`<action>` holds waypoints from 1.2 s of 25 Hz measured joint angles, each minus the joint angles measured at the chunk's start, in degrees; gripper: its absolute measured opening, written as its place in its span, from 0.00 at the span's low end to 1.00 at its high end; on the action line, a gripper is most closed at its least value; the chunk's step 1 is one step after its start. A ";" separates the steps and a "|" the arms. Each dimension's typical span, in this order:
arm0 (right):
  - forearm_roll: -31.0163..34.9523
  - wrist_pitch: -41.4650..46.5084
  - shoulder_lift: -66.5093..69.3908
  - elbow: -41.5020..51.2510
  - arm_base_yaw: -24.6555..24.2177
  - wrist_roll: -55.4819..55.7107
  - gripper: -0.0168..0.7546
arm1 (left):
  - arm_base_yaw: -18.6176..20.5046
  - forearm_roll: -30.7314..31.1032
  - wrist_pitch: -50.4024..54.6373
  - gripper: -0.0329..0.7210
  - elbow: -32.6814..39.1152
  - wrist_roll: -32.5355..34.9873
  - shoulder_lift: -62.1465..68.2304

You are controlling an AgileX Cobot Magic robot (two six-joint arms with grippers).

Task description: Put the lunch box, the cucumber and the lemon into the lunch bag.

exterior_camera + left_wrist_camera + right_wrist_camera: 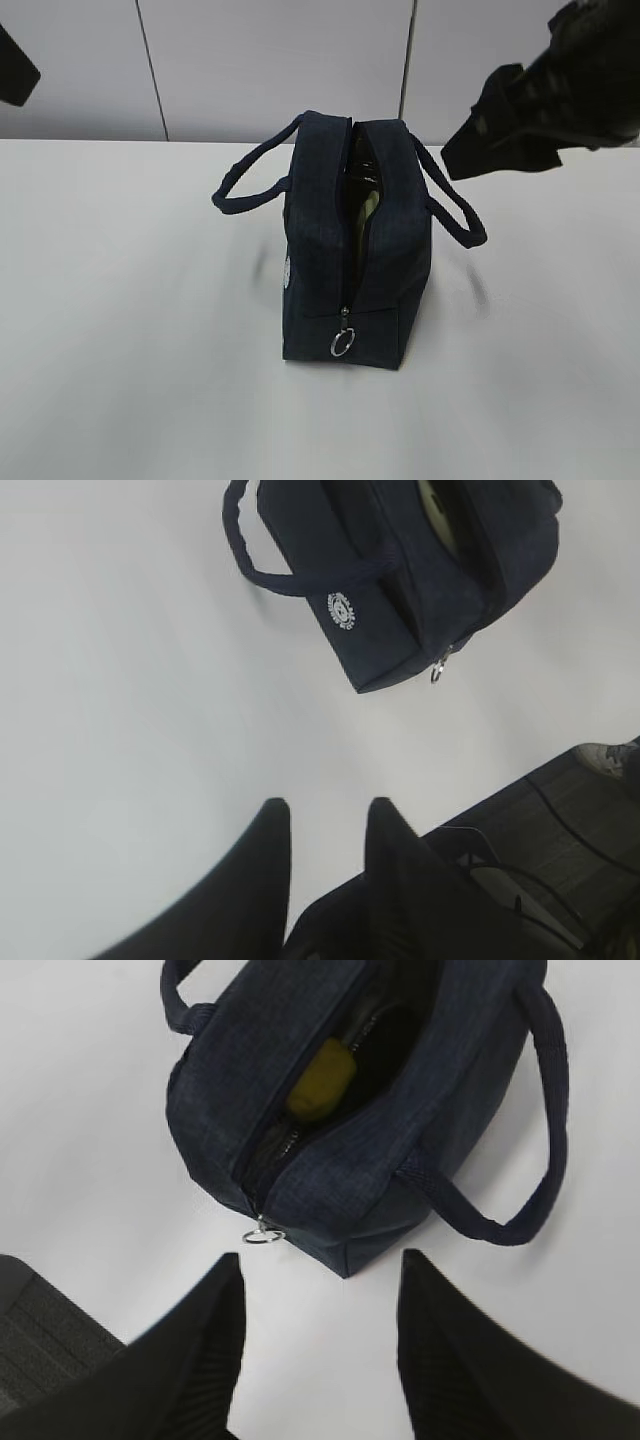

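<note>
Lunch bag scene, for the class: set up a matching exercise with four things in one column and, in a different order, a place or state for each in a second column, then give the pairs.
Things:
1. lunch bag
2. lemon
3. ring pull
4. right gripper

Places or states:
A. hangs at the near end of the zipper
B. stands unzipped on the white table
C. empty, its jaws apart above the table
D. lies inside the bag, seen through the opening

Pairs: 1-B, 2-D, 3-A, 4-C
</note>
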 joint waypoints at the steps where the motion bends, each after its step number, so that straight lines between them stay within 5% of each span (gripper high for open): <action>1: 0.41 -1.95 -0.53 1.81 0.41 -0.18 0.50 | 0.00 0.28 0.00 0.27 0.57 0.00 -0.08; 13: 6.25 -28.56 -3.14 20.36 10.06 -0.58 0.50 | 0.00 7.08 -0.94 0.27 9.47 0.00 -6.95; 30: -4.43 -35.55 -1.41 34.25 10.32 -1.25 0.50 | 0.00 10.05 -2.47 0.27 10.15 -5.35 -7.17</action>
